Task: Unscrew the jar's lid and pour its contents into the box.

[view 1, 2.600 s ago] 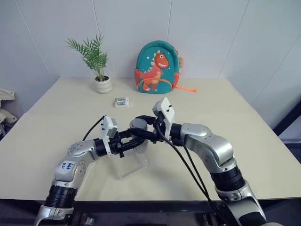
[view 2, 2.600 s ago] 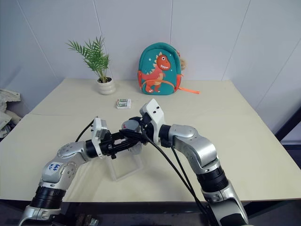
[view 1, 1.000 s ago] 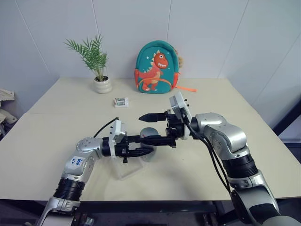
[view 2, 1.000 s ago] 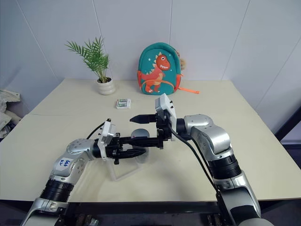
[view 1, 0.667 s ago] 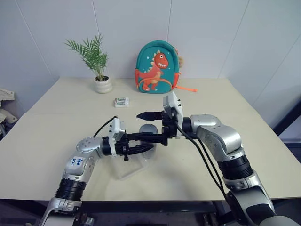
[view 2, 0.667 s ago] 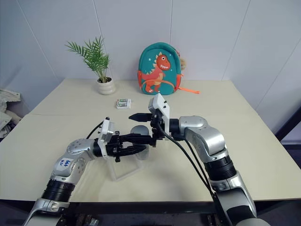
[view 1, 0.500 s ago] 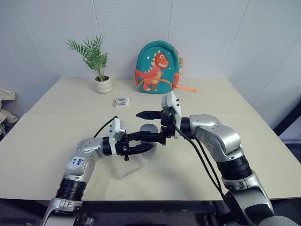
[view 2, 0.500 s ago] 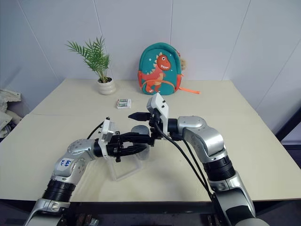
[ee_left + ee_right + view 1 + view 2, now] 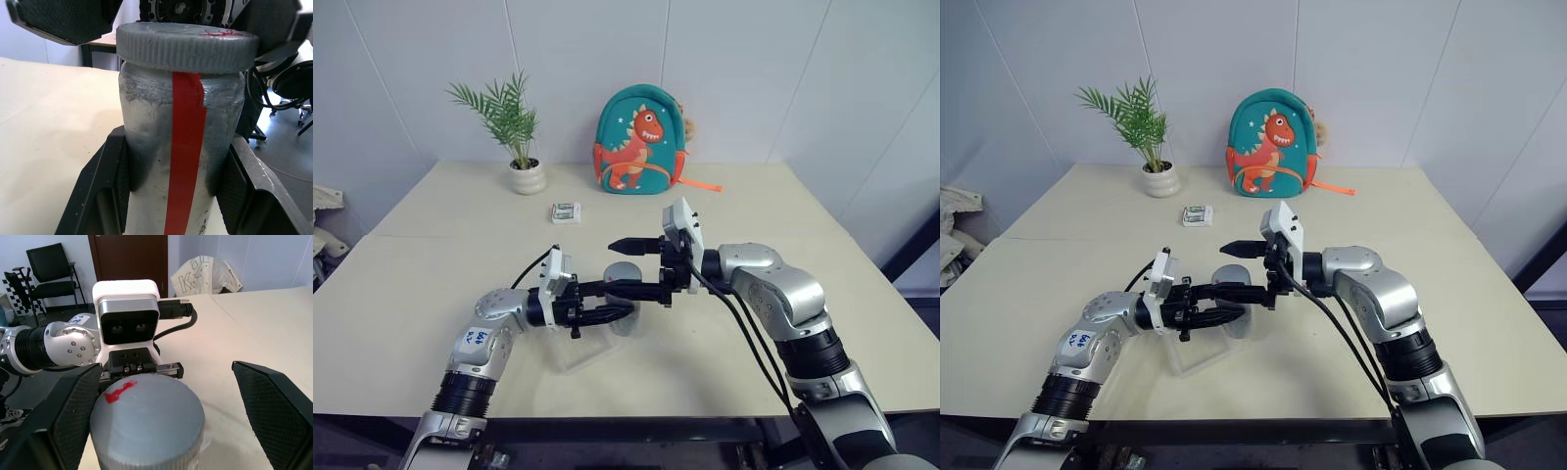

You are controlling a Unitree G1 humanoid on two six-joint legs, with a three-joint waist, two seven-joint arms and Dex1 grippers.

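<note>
Matt grey ridged lid (image 9: 187, 46), dull silvery jar (image 9: 181, 161) with glossy red stripe, clear plastic box (image 9: 582, 348)

The left gripper (image 9: 612, 303) is clamping the jar (image 9: 625, 299) above the box (image 9: 579, 350) on the table (image 9: 431, 245); the right gripper (image 9: 628, 266) is standing wide around the lid (image 9: 625, 273); a plant pot (image 9: 527, 176), a packet (image 9: 566, 211) and a dinosaur backpack (image 9: 640, 140) are sitting behind.

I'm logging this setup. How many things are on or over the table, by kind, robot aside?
Jar with lid: 1
Clear box: 1
Potted plant: 1
Dinosaur backpack: 1
Small packet: 1
Total: 5
</note>
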